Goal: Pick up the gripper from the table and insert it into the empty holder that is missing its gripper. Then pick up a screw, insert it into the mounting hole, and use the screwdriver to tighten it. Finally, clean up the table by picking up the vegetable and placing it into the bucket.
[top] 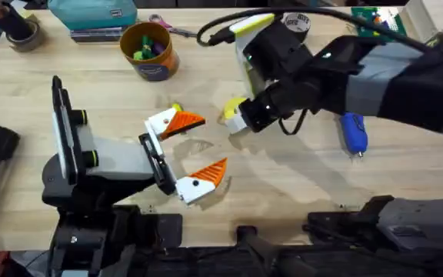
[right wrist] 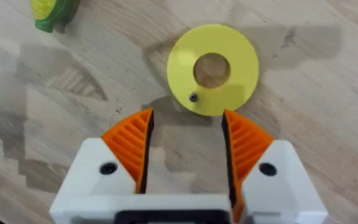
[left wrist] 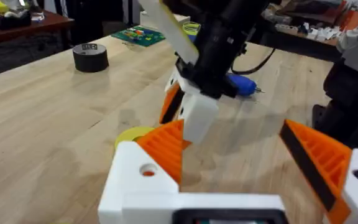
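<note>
Currently the right gripper (right wrist: 185,146) hangs over the wooden table (top: 91,69) with its orange ribbed pads (right wrist: 131,146) spread apart and nothing between them. Directly ahead of the pad tips lies a yellow ring-shaped disc (right wrist: 212,69); a small dark screw (right wrist: 193,98) rests on the disc near the rim closest to the pads. The vegetable (right wrist: 53,12), yellow with a green end, lies well off to one side of the disc.

The left gripper (top: 191,150) is also open and empty, its two orange pads widely separated near the table's middle. In the overhead view, the right gripper sits just beside it.

The screwdriver (top: 353,132) lies flat on the table on the right, apart from both grippers. The bucket (top: 149,49) stands upright toward the far edge, with colourful pieces inside.
</note>
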